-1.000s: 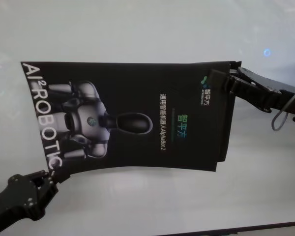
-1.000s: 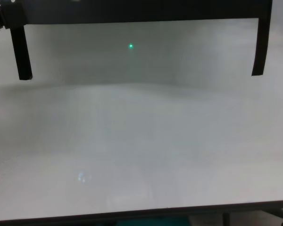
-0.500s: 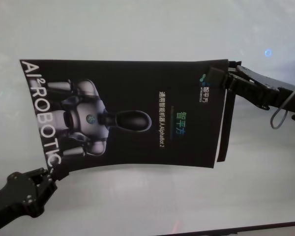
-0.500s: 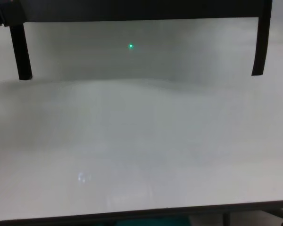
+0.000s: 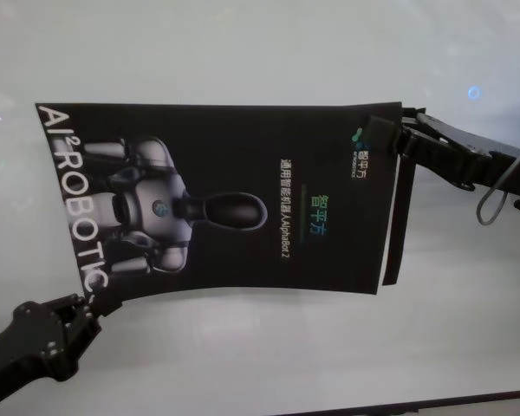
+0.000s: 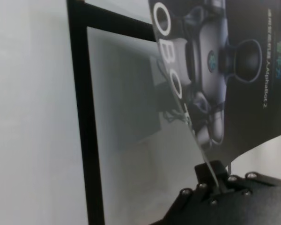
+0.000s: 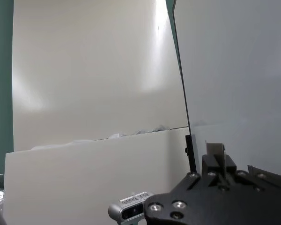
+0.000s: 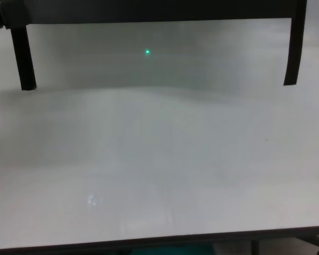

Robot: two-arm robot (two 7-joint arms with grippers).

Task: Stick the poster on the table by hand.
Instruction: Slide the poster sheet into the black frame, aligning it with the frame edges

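Head view: table [image 5: 243, 43], wide and pale, fills the scene; its thin dark near edge shows at the bottom. Above it hangs the poster [image 5: 225, 199], a black glossy sheet stretched between both arms and not yet flat on the tabletop. Its near edge curves and a soft shadow lies beneath it, so I judge it is held clear of the surface. Holding two opposite corners keeps the sheet taut and level, likely so it can come down without creases.

Right gripper [image 5: 397, 137] is clenched on the poster's far right corner. Left gripper [image 5: 85, 305] is clamped on the near left corner; the left wrist view shows the sheet's thin edge nipped between its fingers.

Tape strips: one narrow black strip [image 5: 397, 221] lies stuck on the table, showing past the poster's right edge. In the chest view two such strips [image 8: 22, 56] are stuck on the table, part of a black outline partly hidden by the sheet.

Writing, largest first: "AI²ROBOTIC" in white down the left edge; a teal logo mid-sheet; a white line ending "AlphaBot 2"; a small logo near the right corner, too small to read.
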